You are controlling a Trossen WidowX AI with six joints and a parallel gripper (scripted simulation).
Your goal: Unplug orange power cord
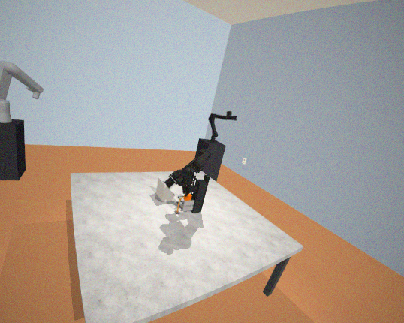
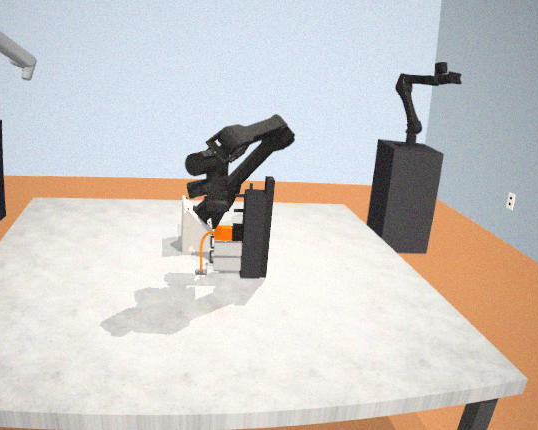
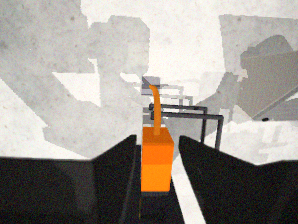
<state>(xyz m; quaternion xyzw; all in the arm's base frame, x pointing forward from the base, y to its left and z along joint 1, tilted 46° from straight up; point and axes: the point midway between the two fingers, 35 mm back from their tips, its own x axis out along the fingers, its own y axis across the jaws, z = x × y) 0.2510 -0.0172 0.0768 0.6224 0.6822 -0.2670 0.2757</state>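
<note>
The orange plug (image 1: pixel 188 197) (image 2: pixel 223 233) (image 3: pixel 156 165) lies level by the tall black block (image 1: pixel 200 195) (image 2: pixel 255 235), nearer the table's back edge than its front, its long side pointing left to right in the exterior view, cord (image 1: pixel 178 204) (image 2: pixel 201 252) (image 3: pixel 157 110) on the left, with the partly open claw (image 1: pixel 188 193) (image 2: pixel 213 226) (image 3: pixel 157 140) around it and lots of room toward the front edge.

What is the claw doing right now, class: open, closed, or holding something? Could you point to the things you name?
Claw (image 3: pixel 157 140): open partway, holding nothing; the orange plug (image 2: pixel 223 233) (image 3: pixel 156 162) lies between its fingers, with a gap visible on the right in the wrist view.
</note>
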